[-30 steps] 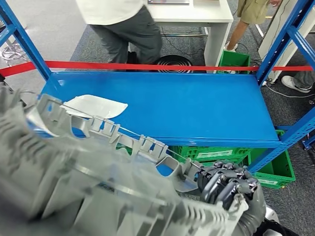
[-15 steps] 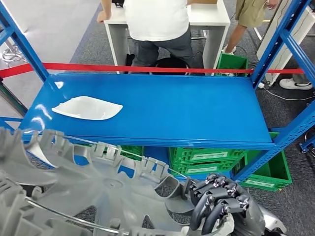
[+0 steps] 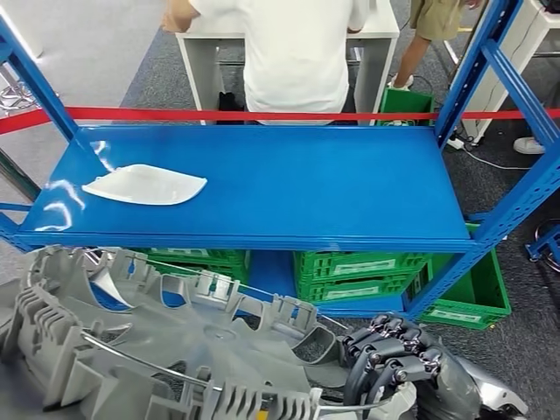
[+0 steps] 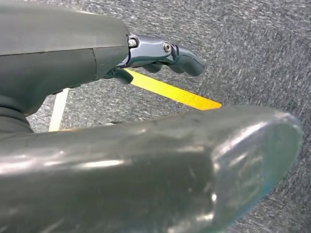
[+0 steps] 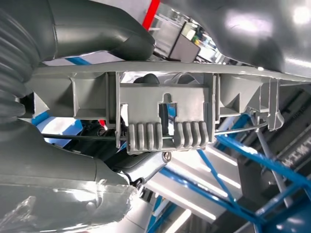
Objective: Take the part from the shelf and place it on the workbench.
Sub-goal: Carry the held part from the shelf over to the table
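The large grey plastic part (image 3: 165, 350), ribbed and edged with clip tabs, sits low in the head view, in front of and below the blue shelf (image 3: 317, 188), clear of its front lip. A thin metal rod runs along its length. The right hand (image 3: 389, 363) grips the part at its right end, dark fingers curled over the rim. In the right wrist view the same hand (image 5: 73, 145) closes around the part's edge (image 5: 165, 114), thumb on one side and fingers on the other, with a row of ribbed clips just beside the grasp.

The left hand (image 4: 110, 121) appears in its own wrist view above grey carpet (image 4: 256, 53) crossed by a yellow floor stripe (image 4: 172, 92). One dark finger reaches out straight and nothing can be seen in the hand, though a broad grey shape close to the lens hides much of it, so whether the hand is spread or closed cannot be told.

On the shelf's left portion lies a flat white moulded panel (image 3: 145, 185), well apart from the grey part. Green crates (image 3: 356, 267) stand on the level beneath. A red tape (image 3: 264, 115) stretches behind the shelf, and beyond it a person in a white shirt (image 3: 297, 52) sits at a white surface (image 3: 205, 66).
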`<state>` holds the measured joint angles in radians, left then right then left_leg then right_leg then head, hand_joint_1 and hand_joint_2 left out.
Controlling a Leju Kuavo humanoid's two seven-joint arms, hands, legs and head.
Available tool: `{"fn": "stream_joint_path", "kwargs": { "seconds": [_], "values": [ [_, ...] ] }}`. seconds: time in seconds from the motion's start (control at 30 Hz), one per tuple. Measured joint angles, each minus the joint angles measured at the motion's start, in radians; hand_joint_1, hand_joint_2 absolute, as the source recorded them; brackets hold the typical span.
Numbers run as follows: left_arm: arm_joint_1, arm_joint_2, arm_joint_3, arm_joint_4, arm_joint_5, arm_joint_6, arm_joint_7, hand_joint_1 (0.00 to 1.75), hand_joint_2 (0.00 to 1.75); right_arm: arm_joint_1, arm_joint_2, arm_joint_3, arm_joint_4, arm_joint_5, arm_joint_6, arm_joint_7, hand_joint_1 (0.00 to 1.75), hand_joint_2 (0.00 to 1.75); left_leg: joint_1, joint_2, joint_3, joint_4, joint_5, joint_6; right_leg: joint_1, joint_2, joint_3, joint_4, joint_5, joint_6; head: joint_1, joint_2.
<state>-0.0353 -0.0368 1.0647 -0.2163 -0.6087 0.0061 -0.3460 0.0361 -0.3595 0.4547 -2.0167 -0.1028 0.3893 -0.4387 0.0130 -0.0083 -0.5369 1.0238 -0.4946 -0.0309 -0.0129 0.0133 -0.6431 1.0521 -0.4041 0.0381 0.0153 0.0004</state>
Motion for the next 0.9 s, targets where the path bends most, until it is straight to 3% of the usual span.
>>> {"fn": "stream_joint_path", "kwargs": {
  "seconds": [0.07, 0.13, 0.2, 0.27, 0.3, 0.33, 0.37, 0.47, 0.5, 0.53, 0.63, 0.67, 0.73, 0.8, 0.83, 0.87, 0.9],
  "values": [
    [-0.001, 0.000, 0.000, 0.000, -0.003, 0.000, 0.000, 0.00, 0.00, 0.000, -0.008, 0.000, -0.001, 0.000, 0.003, 0.001, 1.75, 1.75, -0.005, 0.000, 0.005, -0.020, 0.008, 0.002, 0.000, -0.001, 0.000, -0.007, 0.011, 0.014, 0.001, 0.000],
    [0.000, -0.001, 0.000, 0.000, -0.005, 0.000, 0.003, 0.00, 0.00, 0.000, -0.016, 0.000, -0.002, -0.001, 0.005, 0.002, 1.75, 1.75, -0.004, 0.002, -0.003, -0.025, 0.023, 0.015, -0.004, -0.002, -0.004, -0.007, 0.009, 0.026, 0.001, 0.000],
    [0.000, -0.002, 0.000, 0.000, -0.008, 0.001, 0.009, 0.00, 0.00, -0.001, -0.024, 0.000, -0.003, -0.004, 0.005, 0.004, 1.75, 1.75, -0.002, 0.005, -0.015, -0.029, 0.039, 0.027, -0.005, -0.004, -0.032, 0.060, -0.051, 0.034, 0.004, 0.000],
    [0.000, -0.002, 0.000, 0.000, -0.011, 0.001, 0.013, 0.00, 0.00, -0.001, -0.031, 0.000, -0.004, -0.007, 0.005, 0.005, 1.75, 1.75, -0.005, 0.007, -0.031, -0.028, 0.051, 0.033, -0.005, -0.005, -0.073, 0.193, -0.139, 0.038, 0.007, 0.000],
    [0.000, -0.002, 0.000, 0.000, -0.011, 0.001, 0.015, 0.00, 0.00, 0.000, -0.033, 0.000, -0.004, -0.008, 0.005, 0.006, 1.75, 1.75, -0.007, 0.007, -0.040, -0.028, 0.058, 0.034, -0.004, -0.005, -0.084, 0.245, -0.165, 0.039, 0.007, 0.000],
    [0.000, -0.002, 0.000, 0.000, -0.012, 0.001, 0.016, 0.00, 0.00, 0.000, -0.036, 0.000, -0.004, -0.008, 0.004, 0.006, 1.75, 1.75, -0.008, 0.008, -0.048, -0.028, 0.064, 0.035, -0.003, -0.005, -0.078, 0.264, -0.172, 0.038, 0.007, 0.000],
    [0.000, -0.003, 0.000, 0.000, -0.012, 0.001, 0.017, 0.00, 0.00, -0.001, -0.038, 0.000, -0.005, -0.008, 0.004, 0.006, 1.75, 1.75, -0.009, 0.008, -0.055, -0.028, 0.071, 0.034, -0.002, -0.005, -0.050, 0.242, -0.160, 0.036, 0.007, 0.000],
    [0.000, -0.004, 0.000, 0.000, -0.014, -0.001, 0.019, 0.00, 0.00, -0.002, -0.048, 0.000, -0.011, -0.006, -0.001, 0.006, 1.75, 1.75, -0.011, 0.006, -0.070, -0.027, 0.088, 0.026, 0.003, -0.005, 0.097, 0.033, -0.105, 0.025, 0.006, 0.000],
    [0.001, -0.004, 0.000, 0.000, -0.016, -0.002, 0.019, 0.00, 0.00, -0.003, -0.051, 0.000, -0.013, -0.006, -0.003, 0.006, 1.75, 1.75, -0.011, 0.006, -0.072, -0.026, 0.094, 0.021, 0.006, -0.005, 0.125, -0.012, -0.098, 0.020, 0.006, 0.000],
    [0.001, -0.004, 0.000, 0.000, -0.019, -0.003, 0.020, 0.00, 0.00, -0.004, -0.055, 0.000, -0.016, -0.005, -0.004, 0.007, 1.75, 1.75, -0.011, 0.005, -0.073, -0.026, 0.099, 0.015, 0.008, -0.004, 0.132, -0.030, -0.097, 0.014, 0.006, 0.000],
    [0.001, -0.004, 0.000, 0.000, -0.028, -0.003, 0.022, 0.00, 0.00, -0.007, -0.062, 0.000, -0.020, -0.005, -0.006, 0.006, 1.75, 1.75, -0.011, 0.005, -0.079, -0.030, 0.110, -0.003, 0.008, -0.003, 0.116, -0.032, -0.078, -0.008, 0.005, 0.000],
    [0.001, -0.004, 0.000, 0.000, -0.031, -0.003, 0.022, 0.00, 0.00, -0.009, -0.063, 0.000, -0.021, -0.005, -0.006, 0.006, 1.75, 1.75, -0.011, 0.005, -0.086, -0.020, 0.093, -0.009, 0.006, -0.004, 0.110, -0.035, -0.068, -0.017, 0.004, 0.000],
    [0.001, -0.004, 0.000, 0.000, -0.036, -0.003, 0.020, 0.00, 0.00, -0.016, -0.064, 0.000, -0.022, -0.005, -0.005, 0.007, 1.75, 1.75, -0.008, 0.005, -0.120, 0.062, 0.013, -0.020, 0.002, -0.006, 0.090, -0.037, -0.048, -0.028, 0.001, 0.000],
    [0.000, -0.002, 0.000, 0.000, -0.038, -0.006, 0.014, 0.00, 0.00, -0.023, -0.066, -0.001, -0.023, -0.006, -0.003, 0.007, 1.75, 1.75, -0.006, 0.005, -0.161, 0.192, -0.067, -0.029, 0.002, -0.006, 0.063, -0.037, -0.028, -0.029, 0.000, 0.000],
    [0.000, -0.001, 0.000, 0.000, -0.039, -0.008, 0.011, 0.00, 0.00, -0.026, -0.067, -0.001, -0.023, -0.006, -0.001, 0.007, 1.75, 1.75, -0.005, 0.005, -0.167, 0.234, -0.080, -0.031, 0.001, -0.006, 0.050, -0.036, -0.018, -0.028, 0.000, 0.000],
    [-0.001, 0.000, 0.000, 0.000, -0.040, -0.011, 0.008, 0.00, 0.00, -0.031, -0.068, -0.001, -0.023, -0.007, 0.000, 0.007, 1.75, 1.75, -0.005, 0.005, -0.157, 0.243, -0.072, -0.032, 0.001, -0.006, 0.038, -0.036, -0.009, -0.025, 0.000, 0.000],
    [-0.001, 0.001, 0.000, 0.000, -0.041, -0.014, 0.006, 0.00, 0.00, -0.037, -0.070, -0.001, -0.023, -0.009, 0.002, 0.007, 1.75, 1.75, -0.004, 0.005, -0.127, 0.212, -0.049, -0.033, 0.000, -0.006, 0.027, -0.035, 0.001, -0.022, 0.000, 0.000]
  ]
}}
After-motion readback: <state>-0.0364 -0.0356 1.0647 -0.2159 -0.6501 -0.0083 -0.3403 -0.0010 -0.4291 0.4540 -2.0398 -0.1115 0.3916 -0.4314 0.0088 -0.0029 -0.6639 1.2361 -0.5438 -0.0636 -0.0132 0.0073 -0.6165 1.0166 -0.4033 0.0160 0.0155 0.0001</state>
